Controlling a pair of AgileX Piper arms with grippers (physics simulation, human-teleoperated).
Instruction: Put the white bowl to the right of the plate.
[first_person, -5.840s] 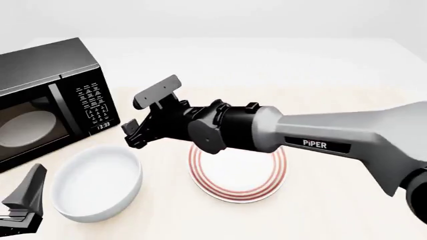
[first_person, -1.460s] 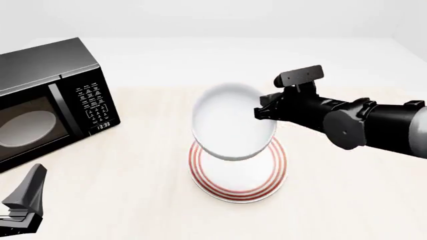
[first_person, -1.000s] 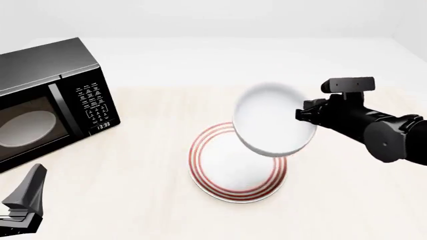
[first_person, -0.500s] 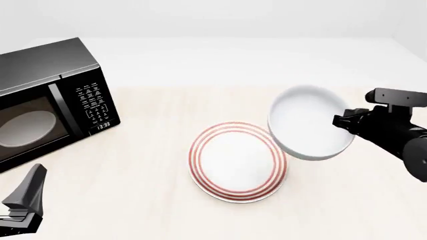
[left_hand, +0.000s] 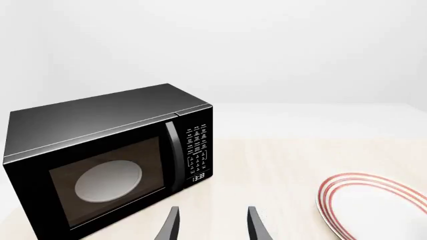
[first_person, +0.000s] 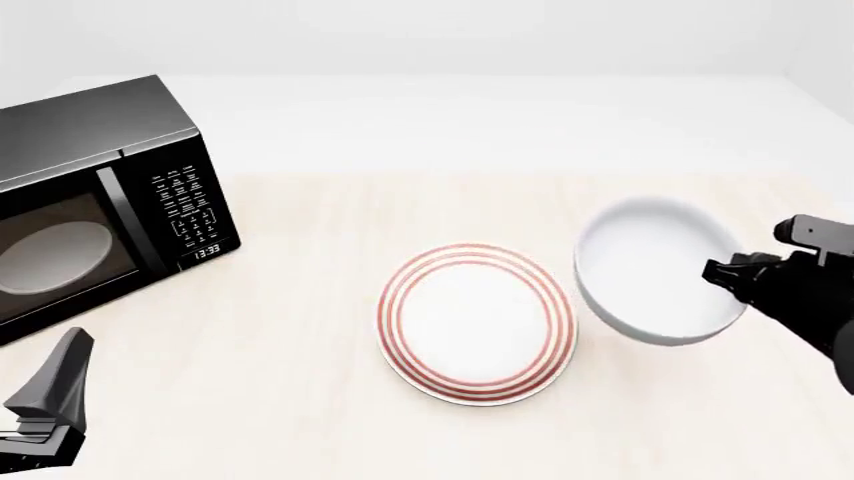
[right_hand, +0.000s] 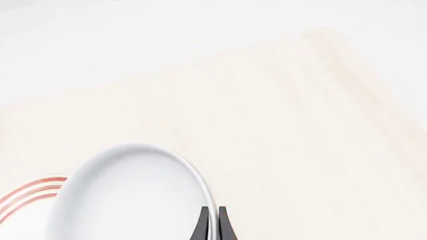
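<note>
The right gripper (right_hand: 211, 222) is pinching the rim of the white bowl (first_person: 657, 270), its two dark fingers (right_hand: 203, 225) pressed close on either side of the thin white wall. In the front view the gripper (first_person: 721, 272) is reaching in from the right edge and gripping the bowl's right-hand rim. The bowl is sitting to the right of the plate (first_person: 478, 322), just beside it, with its mouth tipped a little toward the camera; whether its base is resting on the table (first_person: 307, 330) or hanging just above it cannot be told. In the right wrist view the bowl (right_hand: 127, 200) is filling the lower part of the picture, and a sliver of the plate's red rings (right_hand: 30, 192) is showing beside its left edge.

The plate is lying flat on the pale wooden table near the middle, with nothing on it.

The left gripper (left_hand: 212, 225) is pointing over the table with its two fingers (left_hand: 170, 227) spread apart and nothing between them. In the front view it (first_person: 47, 405) is parked low at the left corner. Ahead of it a black microwave (left_hand: 110, 160) is standing at the table's left side, its door shut and a pale oval dish (left_hand: 108, 181) showing through the glass. The plate (left_hand: 373, 205) is lying well apart from the microwave.
</note>
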